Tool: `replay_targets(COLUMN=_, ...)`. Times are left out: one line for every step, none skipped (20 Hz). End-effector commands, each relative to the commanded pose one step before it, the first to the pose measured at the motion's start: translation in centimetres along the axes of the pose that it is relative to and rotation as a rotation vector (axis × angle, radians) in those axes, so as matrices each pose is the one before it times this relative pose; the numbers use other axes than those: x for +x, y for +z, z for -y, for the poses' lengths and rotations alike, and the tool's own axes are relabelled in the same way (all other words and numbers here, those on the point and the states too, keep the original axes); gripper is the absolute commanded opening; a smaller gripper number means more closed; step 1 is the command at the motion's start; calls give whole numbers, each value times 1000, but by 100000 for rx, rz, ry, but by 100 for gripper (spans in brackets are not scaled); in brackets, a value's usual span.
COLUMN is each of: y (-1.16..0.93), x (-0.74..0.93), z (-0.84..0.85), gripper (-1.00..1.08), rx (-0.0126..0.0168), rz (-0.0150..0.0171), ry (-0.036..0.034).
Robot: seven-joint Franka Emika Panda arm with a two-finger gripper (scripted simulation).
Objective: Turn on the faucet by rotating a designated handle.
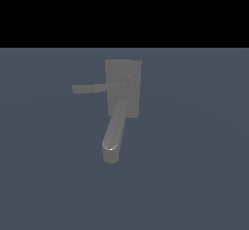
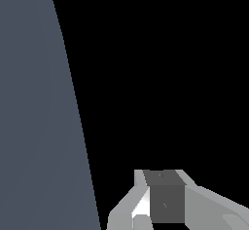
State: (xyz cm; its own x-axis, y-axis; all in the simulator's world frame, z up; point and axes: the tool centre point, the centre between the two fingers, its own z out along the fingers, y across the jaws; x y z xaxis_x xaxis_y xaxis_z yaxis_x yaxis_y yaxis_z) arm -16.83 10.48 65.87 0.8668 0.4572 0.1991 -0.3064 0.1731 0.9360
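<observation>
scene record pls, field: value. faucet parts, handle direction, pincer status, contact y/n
faucet: grey block body on blue-grey floor
spout: thick, rounded, runs from the body toward the camera in the exterior view
handle: thin flat bar, points to the exterior view's left from a round hub
pincer: only in wrist view, open or shut unclear
arm in exterior view: not visible
contact with handle: none visible

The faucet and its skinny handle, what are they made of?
The faucet looks like dull grey metal or plastic; only the spout tip and the round hub's rim glint a little. The handle has the same flat matte grey. It is a simulator's render, so the true material stays open.
</observation>
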Motion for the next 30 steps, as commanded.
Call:
replay_targets(y=-1509, x=1908, z=596, gripper=-100, rx=-8152, rz=-5609, ry=-4929)
replay_targets(y=-585, x=801, z=265, gripper=-100, rx=-3046, rz=-2246, ry=-2110)
replay_targets(y=-585, x=821, z=288, gripper=-100, rx=-2967, rz=-2278, ry=-2176)
replay_targets(y=-585, x=842, z=310, gripper=-100, rx=-2885, rz=-2311, ry=-2240)
replay_targets(y=-584, x=863, z=333, gripper=-100, rx=-2801, rz=-2344, ry=-2302)
replay_targets(y=-583, x=884, z=356, gripper=-100, rx=-2715, rz=-2379, ry=-2361)
replay_targets(y=-582, x=905, z=378, gripper=-100, rx=-2628, rz=-2415, ry=-2418)
replay_targets(y=-581, x=926, z=401, gripper=-100, rx=-2538, rz=-2451, ry=-2471)
replay_targets(y=-580, x=947, z=424, gripper=-100, rx=-2447, rz=-2488, ry=-2522)
replay_targets(y=-578, x=969, z=446, gripper=-100, rx=-2355, rz=-2525, ry=-2571)
replay_targets(y=-576, x=990, z=468, gripper=-100, rx=-2261, rz=-2564, ry=-2615)
replay_targets(y=-574, x=1012, z=490, gripper=-100, rx=-2167, rz=-2603, ry=-2658)
replay_targets(y=-572, x=1033, z=512, gripper=-100, rx=-2071, rz=-2642, ry=-2696)
replay_targets(y=-570, x=1055, z=533, gripper=-100, rx=-1975, rz=-2682, ry=-2732)
replay_targets(y=-567, x=1076, z=554, gripper=-100, rx=-1879, rz=-2722, ry=-2764)
replay_targets(y=-564, x=1097, z=575, gripper=-100, rx=-1781, rz=-2763, ry=-2792)
replay_targets(y=-561, x=1119, z=594, gripper=-100, rx=-1684, rz=-2803, ry=-2818)
replay_targets(y=-557, x=1140, z=614, gripper=-100, rx=-1587, rz=-2845, ry=-2840)
replay_targets(y=-554, x=1161, z=632, gripper=-100, rx=-1489, rz=-2886, ry=-2858)
replay_targets(y=-550, x=1182, z=650, gripper=-100, rx=-1392, rz=-2927, ry=-2873)
replay_targets(y=-546, x=1204, z=668, gripper=-100, rx=-1296, rz=-2969, ry=-2885)
replay_targets(y=-541, x=1224, z=684, gripper=-100, rx=-1200, rz=-3011, ry=-2893)
replay_targets(y=-536, x=1245, z=700, gripper=-100, rx=-1106, rz=-3053, ry=-2898)
replay_targets(y=-531, x=1266, z=715, gripper=-100, rx=-1012, rz=-3094, ry=-2899)
replay_targets(y=-526, x=1286, z=729, gripper=-100, rx=-920, rz=-3135, ry=-2897)
replay_targets(y=-520, x=1307, z=742, gripper=-100, rx=-829, rz=-3177, ry=-2893)
replay_targets(y=-514, x=1327, z=754, gripper=-100, rx=-739, rz=-3218, ry=-2884)
replay_targets(y=-507, x=1346, z=765, gripper=-100, rx=-652, rz=-3258, ry=-2873)
replay_targets(y=-501, x=1366, z=775, gripper=-100, rx=-566, rz=-3299, ry=-2859)
replay_targets(y=-494, x=1386, z=784, gripper=-100, rx=-483, rz=-3339, ry=-2841)
